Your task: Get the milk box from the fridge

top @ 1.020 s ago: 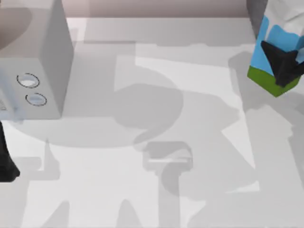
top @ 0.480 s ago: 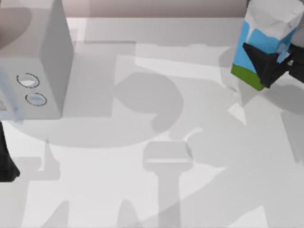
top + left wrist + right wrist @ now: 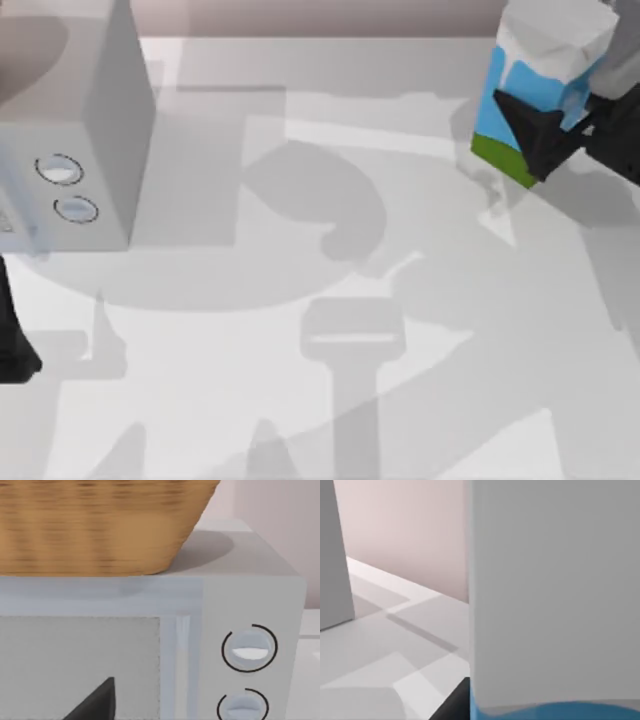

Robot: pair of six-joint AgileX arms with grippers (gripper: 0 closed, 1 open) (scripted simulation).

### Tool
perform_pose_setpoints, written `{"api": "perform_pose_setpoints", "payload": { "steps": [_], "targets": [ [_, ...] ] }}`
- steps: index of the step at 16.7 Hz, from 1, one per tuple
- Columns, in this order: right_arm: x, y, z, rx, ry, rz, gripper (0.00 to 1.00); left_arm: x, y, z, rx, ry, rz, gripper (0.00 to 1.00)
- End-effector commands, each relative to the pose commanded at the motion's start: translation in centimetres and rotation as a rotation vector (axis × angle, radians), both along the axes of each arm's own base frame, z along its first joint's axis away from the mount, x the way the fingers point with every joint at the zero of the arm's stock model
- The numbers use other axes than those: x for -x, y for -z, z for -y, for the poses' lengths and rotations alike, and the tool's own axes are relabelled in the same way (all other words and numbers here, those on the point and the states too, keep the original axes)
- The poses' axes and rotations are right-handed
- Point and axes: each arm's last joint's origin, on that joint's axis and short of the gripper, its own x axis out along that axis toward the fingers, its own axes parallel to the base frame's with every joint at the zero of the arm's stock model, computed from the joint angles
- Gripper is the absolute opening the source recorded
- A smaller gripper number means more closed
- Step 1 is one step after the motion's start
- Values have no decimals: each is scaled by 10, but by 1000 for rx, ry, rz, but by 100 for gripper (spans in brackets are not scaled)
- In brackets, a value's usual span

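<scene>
The milk box (image 3: 548, 45), with a white gabled top, a sky-blue middle and a green base, hangs tilted above the table's back right corner. My right gripper (image 3: 540, 135) is shut on it, a dark finger (image 3: 530, 125) pressed across its blue side. In the right wrist view the milk box (image 3: 555, 595) looms close, white with a blue strip along one edge, and a dark fingertip (image 3: 456, 704) sits beside it. The fridge's grey edge is in view behind the milk box. My left arm (image 3: 12, 340) stays parked at the table's left edge.
A pale grey box with two round dials (image 3: 70, 130) stands at the back left, close in front of the left wrist camera (image 3: 250, 650). A wicker basket (image 3: 100, 525) rests on top of it. A white table (image 3: 300, 400) stretches between the arms.
My right gripper has carried the milk box leftward and slightly toward the back of the table. The left arm has not moved.
</scene>
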Motion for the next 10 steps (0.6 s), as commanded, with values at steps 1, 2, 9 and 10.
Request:
{"api": "perform_pose_setpoints", "payload": {
  "steps": [1,2,9,10],
  "targets": [
    [-5,5,-6,0,-3,-1,0,0,0,0,0,0,0,100],
    [-11,10,-12,-1,-6,-1,0,0,0,0,0,0,0,100],
    [-22,21,-27,0,-12,7,0,0,0,0,0,0,0,100],
    [-22,21,-27,0,-12,7,8,0,0,0,0,0,0,100]
  ]
}}
